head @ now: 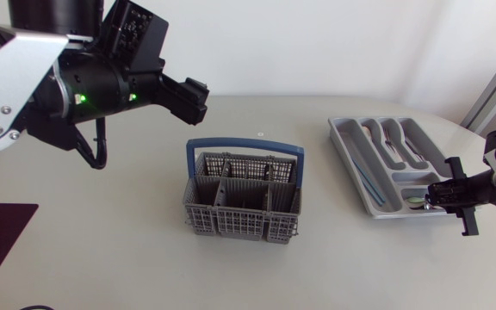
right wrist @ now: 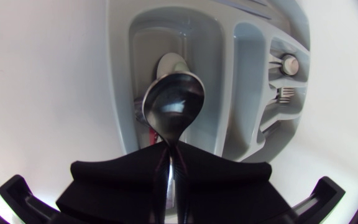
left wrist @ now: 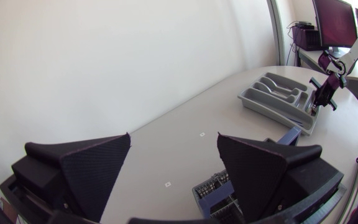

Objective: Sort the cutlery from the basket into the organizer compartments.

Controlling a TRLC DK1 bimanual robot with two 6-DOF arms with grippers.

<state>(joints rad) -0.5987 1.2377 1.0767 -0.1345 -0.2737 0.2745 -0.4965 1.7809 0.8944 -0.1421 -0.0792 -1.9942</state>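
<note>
The right gripper [right wrist: 171, 163] is clenched tight on the handle of a spoon [right wrist: 173, 106], whose bowl hangs over the organizer [right wrist: 118, 74] end compartment, while the left gripper [left wrist: 174, 168] gapes wide near the basket [head: 231, 220].

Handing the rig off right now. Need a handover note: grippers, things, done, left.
Left gripper: open, empty, above the table by the basket.
Right gripper: shut on a spoon, over the organizer's end compartment, where another spoon lies.
Done: several pieces lie in the organizer's long slots.
Left: release this spoon; no cutlery shows in the basket from the head view, so check it.
</note>
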